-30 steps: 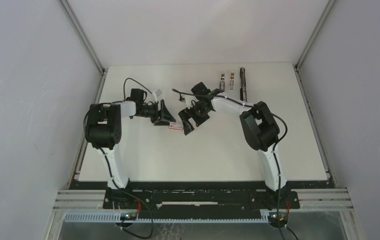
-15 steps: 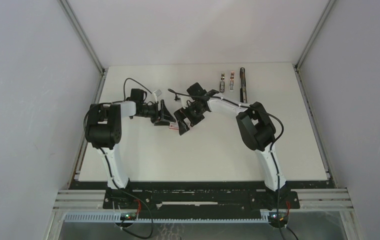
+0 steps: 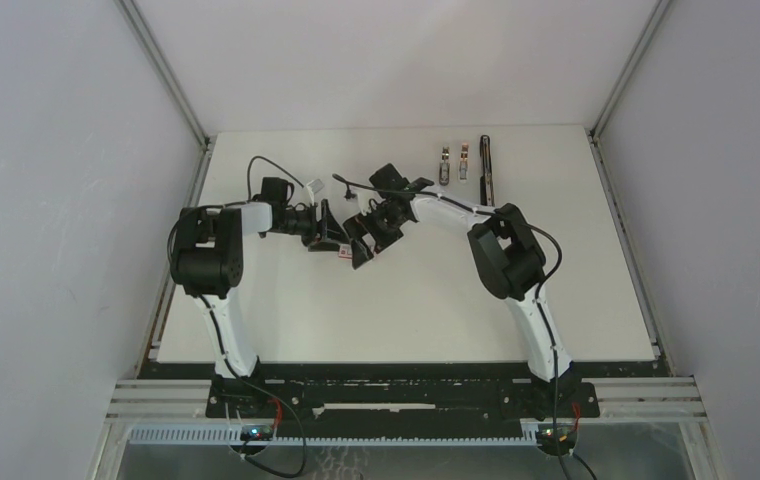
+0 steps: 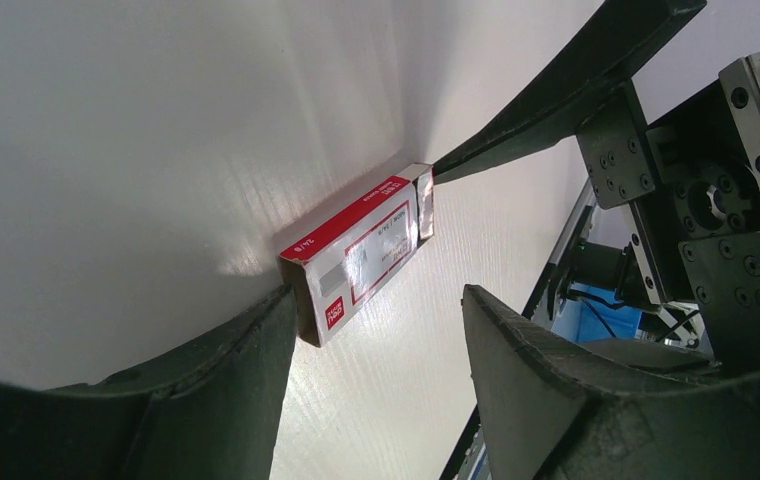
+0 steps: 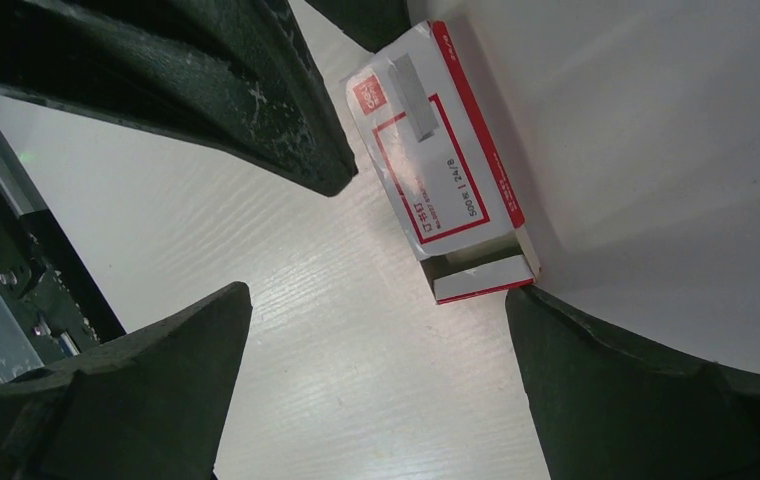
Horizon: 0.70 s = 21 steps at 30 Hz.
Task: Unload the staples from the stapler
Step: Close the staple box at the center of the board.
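Right pincer (image 5: 376, 300) wide open, left pincer (image 4: 378, 298) half-open, both empty. Stapler (image 3: 485, 170) — stiff, slim, likely light — I'd grip mid-body.

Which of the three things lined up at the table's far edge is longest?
The black stapler, rightmost in the row; the two silvery strips beside it are much shorter.

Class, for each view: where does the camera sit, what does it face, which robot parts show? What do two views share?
Top external: above, behind the bases, looking down at the table; left arm and right arm show.
Left wrist: faces the red-and-white box; left fingers show.
Right wrist: faces the same box; right fingers show.
Shared: both wrist views see that box.
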### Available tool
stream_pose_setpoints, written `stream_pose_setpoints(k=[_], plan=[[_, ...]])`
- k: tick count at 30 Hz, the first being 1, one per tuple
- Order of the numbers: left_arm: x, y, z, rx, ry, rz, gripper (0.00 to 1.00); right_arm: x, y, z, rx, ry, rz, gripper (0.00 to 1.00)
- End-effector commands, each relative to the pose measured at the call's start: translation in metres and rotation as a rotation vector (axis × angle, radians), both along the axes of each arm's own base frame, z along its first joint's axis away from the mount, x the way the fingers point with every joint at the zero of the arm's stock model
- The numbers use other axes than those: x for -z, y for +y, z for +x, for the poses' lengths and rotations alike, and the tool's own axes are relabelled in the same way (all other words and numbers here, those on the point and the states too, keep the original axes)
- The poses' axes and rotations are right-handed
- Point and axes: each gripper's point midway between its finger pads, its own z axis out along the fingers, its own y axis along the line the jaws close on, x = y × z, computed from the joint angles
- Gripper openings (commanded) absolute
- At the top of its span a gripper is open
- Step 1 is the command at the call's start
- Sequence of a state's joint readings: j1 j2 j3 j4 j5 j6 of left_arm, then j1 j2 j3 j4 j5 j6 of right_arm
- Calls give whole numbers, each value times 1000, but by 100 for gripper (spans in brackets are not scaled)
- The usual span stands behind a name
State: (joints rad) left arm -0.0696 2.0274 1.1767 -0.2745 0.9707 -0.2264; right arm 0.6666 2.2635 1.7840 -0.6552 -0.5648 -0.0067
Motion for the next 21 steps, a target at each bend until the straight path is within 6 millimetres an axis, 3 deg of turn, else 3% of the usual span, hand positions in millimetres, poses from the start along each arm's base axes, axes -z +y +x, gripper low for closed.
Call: stream_pose_setpoints(k=[1, 21], plan=[[6, 1, 9, -5, -8, 35, 68, 14, 10, -8, -20, 40, -10, 100], [5, 0, 8, -1, -7, 25, 68, 18, 15, -6, -42, 30, -13, 100]])
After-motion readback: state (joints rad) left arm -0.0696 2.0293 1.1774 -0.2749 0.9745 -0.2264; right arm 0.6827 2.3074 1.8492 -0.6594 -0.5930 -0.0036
